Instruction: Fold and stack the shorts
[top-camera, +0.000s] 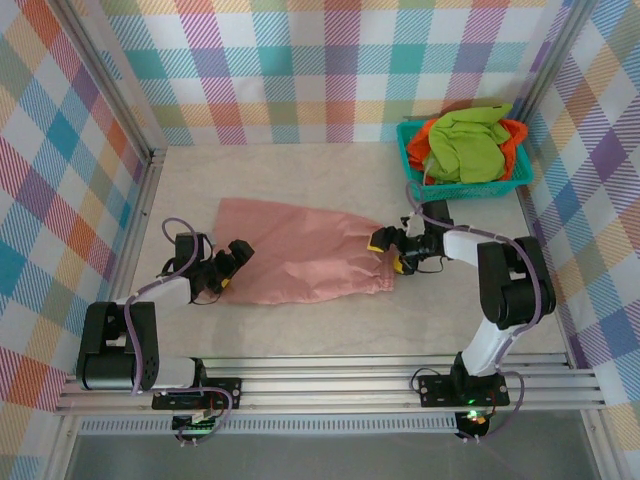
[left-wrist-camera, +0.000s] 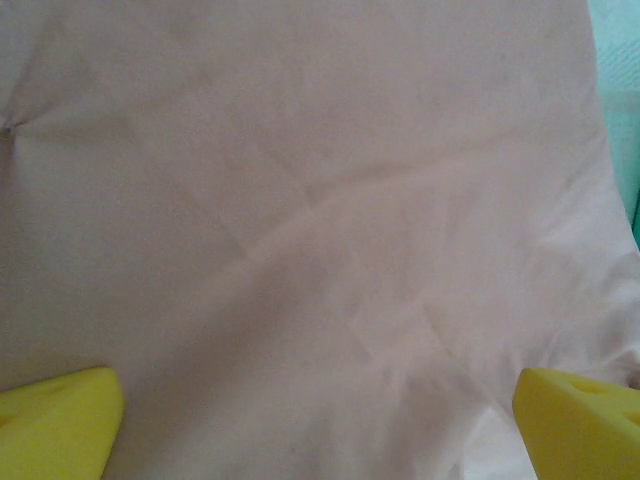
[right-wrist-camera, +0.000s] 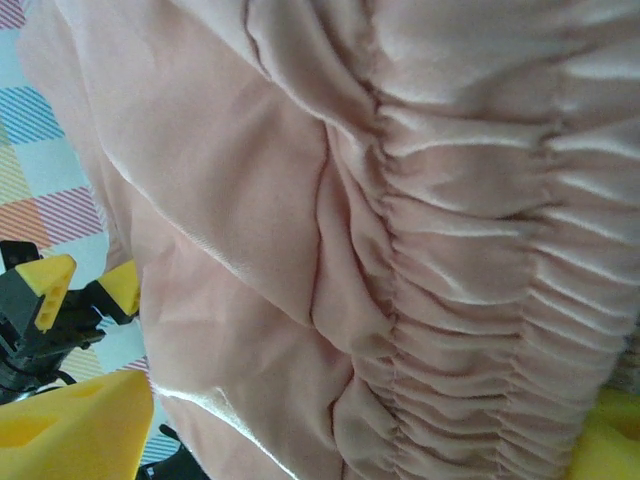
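The dusty pink shorts (top-camera: 300, 260) lie spread flat on the table, waistband to the right. My left gripper (top-camera: 233, 264) is at their left edge, open, its yellow fingers (left-wrist-camera: 55, 425) wide apart over the smooth pink fabric (left-wrist-camera: 300, 200). My right gripper (top-camera: 388, 253) is at the gathered waistband (right-wrist-camera: 450, 260), jaws apart with the fabric between its yellow fingertips (right-wrist-camera: 70, 430). Lime green shorts (top-camera: 465, 145) are heaped on orange shorts (top-camera: 427, 133) in the basket.
The teal plastic basket (top-camera: 470, 186) stands at the back right corner, close behind the right arm. Plaid walls enclose the table on three sides. A metal rail runs along the near edge. The left gripper (right-wrist-camera: 60, 300) shows in the right wrist view beyond the shorts.
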